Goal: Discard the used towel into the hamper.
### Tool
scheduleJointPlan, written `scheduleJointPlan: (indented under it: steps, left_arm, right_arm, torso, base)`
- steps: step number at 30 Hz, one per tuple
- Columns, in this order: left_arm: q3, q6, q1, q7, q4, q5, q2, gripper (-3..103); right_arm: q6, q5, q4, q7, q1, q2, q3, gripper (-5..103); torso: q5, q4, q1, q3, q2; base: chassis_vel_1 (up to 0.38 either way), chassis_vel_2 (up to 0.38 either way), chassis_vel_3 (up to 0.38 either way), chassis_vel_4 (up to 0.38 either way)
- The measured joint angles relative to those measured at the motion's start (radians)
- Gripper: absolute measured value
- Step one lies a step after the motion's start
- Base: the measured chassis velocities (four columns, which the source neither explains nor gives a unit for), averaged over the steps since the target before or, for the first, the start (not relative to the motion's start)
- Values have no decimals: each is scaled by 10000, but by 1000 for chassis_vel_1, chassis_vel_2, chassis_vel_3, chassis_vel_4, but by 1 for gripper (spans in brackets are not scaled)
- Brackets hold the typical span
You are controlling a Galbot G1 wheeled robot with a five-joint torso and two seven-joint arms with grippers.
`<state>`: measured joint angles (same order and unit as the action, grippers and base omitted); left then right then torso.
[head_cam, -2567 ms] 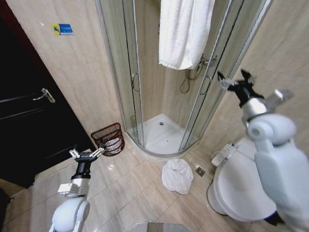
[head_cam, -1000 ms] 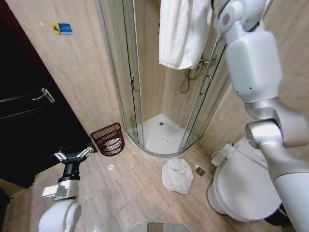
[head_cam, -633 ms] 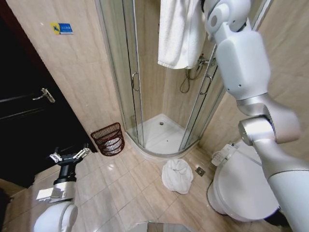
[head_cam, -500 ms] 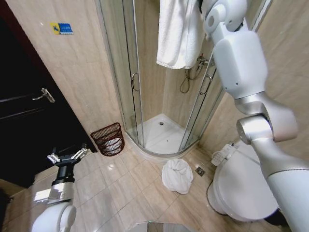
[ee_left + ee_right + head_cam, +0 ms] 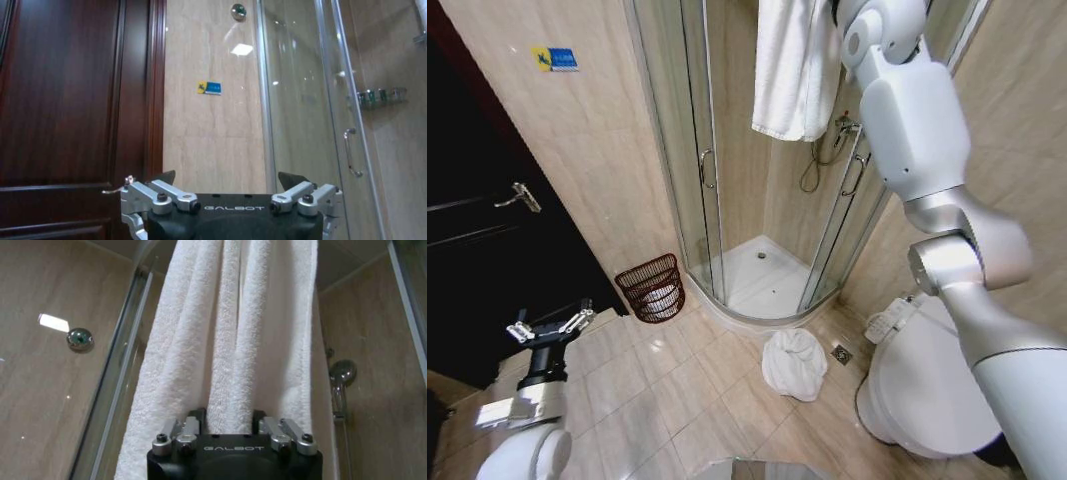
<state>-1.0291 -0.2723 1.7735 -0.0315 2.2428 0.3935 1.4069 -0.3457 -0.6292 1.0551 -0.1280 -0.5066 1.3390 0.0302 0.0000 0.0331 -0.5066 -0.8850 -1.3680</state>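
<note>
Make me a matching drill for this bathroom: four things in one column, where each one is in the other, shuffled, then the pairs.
Things:
1. hanging towel
2. hamper
3. floor towel
4. left claw

Places:
A. open, low in front of the dark door
B. on the tiles between shower and toilet
C. by the wall next to the shower door
D. draped over the shower top, a fold of it pinched in the right claw

Pairs: 1-D, 2-C, 3-B, 4-A

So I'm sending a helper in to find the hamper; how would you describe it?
Find the corner shower enclosure with glass doors. On the floor tiles just left of its curved base, against the beige wall, sits the hamper: a small round red-brown wicker basket, unlike the white towel heap lying near the toilet.
</note>
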Motion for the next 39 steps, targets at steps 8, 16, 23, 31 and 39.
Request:
scheduleJointPlan:
  steps: [8, 16, 23, 31, 39]
  left_arm:
    - [-115, -145, 21, 43, -149, 55, -76, 100]
    - [-116, -197, -6, 74, -276, 62, -115, 100]
    - [-143, -232, -55, 104, -409, 89, -144, 100]
    - [-159, -244, -79, 151, -511, 105, -140, 100]
    - [-159, -257, -61, 200, -519, 81, -103, 100]
  right_arm:
    - [4, -163, 269, -116, 197, -97, -6, 14]
    - [-31, -737, 905, -307, 589, -338, 97, 4]
    - [-86, -1079, 1870, -385, 1431, -859, 275, 4]
    - [-130, -1284, 2742, -520, 2384, -1396, 316, 4]
    - [-153, -1548, 3827, -719, 3742, -1976, 163, 4]
  torso:
    - [-1, 1, 0, 0, 0]
    - [0, 0, 1, 1, 0]
    - [2, 1, 1, 2, -1]
    - [0, 2, 2, 2, -1]
    - [1, 1, 1, 2, 0]
  base:
    - [0, 0, 0, 0]
    - [0, 0, 0, 0]
    - [0, 0, 0, 0]
    - [0, 0, 0, 0]
    - [0, 0, 0, 0]
